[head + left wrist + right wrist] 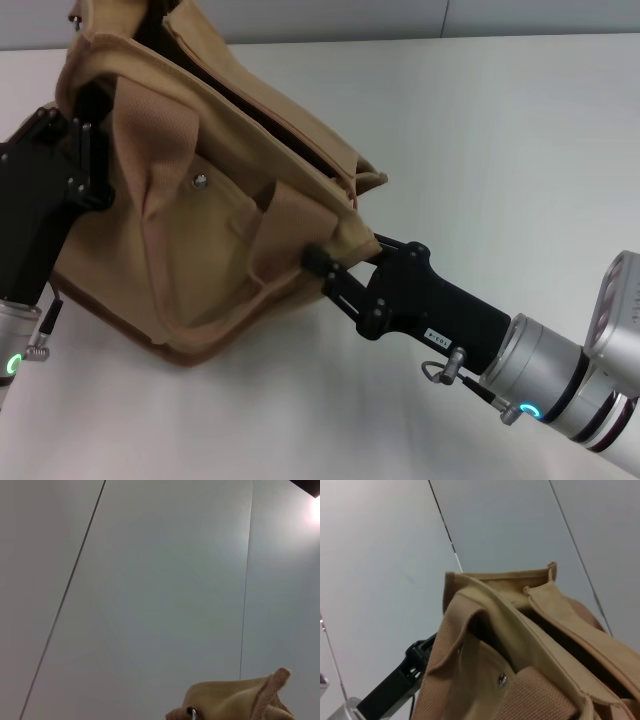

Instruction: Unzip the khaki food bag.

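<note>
The khaki food bag (200, 250) lies tilted on the white table, held between my two arms. Its top stands open as a long dark gap (260, 110). Its snap button (200, 182) and two wide strap handles face me. My left gripper (88, 140) is at the bag's left end, shut on the fabric there. My right gripper (325, 265) is closing on the bag's right end, by the lower corner. The right wrist view shows the bag (520, 645) close up with the snap button (501, 680). The left wrist view shows only a fold of the bag (235, 700) with a silver piece (192, 712).
The white table (500, 150) stretches to the right and behind the bag. A grey wall edge (400, 20) runs along the back. My left arm (395, 685) shows dark in the right wrist view, beside the bag.
</note>
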Action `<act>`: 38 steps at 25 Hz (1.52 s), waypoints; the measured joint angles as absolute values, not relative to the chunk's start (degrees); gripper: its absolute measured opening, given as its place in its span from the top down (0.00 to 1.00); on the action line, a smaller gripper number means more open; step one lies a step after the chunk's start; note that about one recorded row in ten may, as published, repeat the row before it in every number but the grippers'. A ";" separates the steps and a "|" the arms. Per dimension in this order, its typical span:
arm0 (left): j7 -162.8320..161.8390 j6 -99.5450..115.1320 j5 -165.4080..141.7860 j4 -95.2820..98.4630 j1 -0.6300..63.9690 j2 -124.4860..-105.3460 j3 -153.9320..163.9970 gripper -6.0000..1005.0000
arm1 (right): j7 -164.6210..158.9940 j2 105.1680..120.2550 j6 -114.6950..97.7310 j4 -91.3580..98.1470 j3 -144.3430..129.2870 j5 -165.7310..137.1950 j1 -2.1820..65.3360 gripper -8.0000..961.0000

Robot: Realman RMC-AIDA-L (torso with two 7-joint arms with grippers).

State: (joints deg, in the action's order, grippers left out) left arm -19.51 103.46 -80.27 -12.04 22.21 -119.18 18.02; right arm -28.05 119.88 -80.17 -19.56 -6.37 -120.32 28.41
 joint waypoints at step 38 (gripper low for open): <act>-39.18 104.87 -98.28 4.90 20.22 -118.39 19.49 0.52 | -48.71 118.96 -99.89 5.14 16.09 -121.30 26.72 0.55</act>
